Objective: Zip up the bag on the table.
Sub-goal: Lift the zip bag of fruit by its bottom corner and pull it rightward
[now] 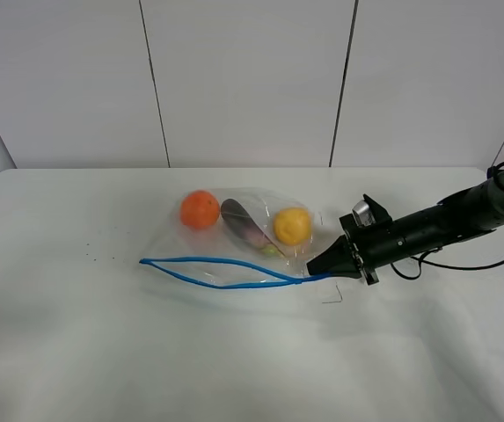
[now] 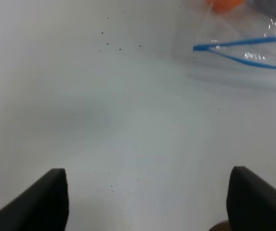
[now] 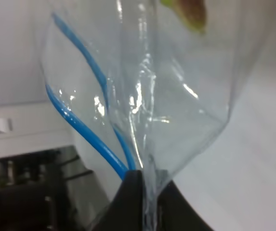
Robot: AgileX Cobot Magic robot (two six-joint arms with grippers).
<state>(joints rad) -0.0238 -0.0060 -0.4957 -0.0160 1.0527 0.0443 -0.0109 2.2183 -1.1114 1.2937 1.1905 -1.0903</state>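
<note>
The clear crinkly bag (image 1: 234,255) lies mid-table with an orange (image 1: 200,209), a dark eggplant (image 1: 243,226) and a yellow pear (image 1: 292,226) inside. Its blue zipper strip (image 1: 225,268) gapes open along the near edge. My right gripper (image 1: 322,266) is shut on the bag's right corner, where the two blue strips meet; in the right wrist view the plastic (image 3: 147,120) runs pinched between the fingertips (image 3: 133,192). My left gripper (image 2: 147,197) is open and empty over bare table (image 2: 104,120), away from the bag's left end (image 2: 198,47). It does not show in the exterior view.
A white panelled wall (image 1: 252,79) stands behind the table (image 1: 76,352). A few dark specks (image 1: 102,257) lie left of the bag. The right arm's cable (image 1: 489,259) loops over the table at the right.
</note>
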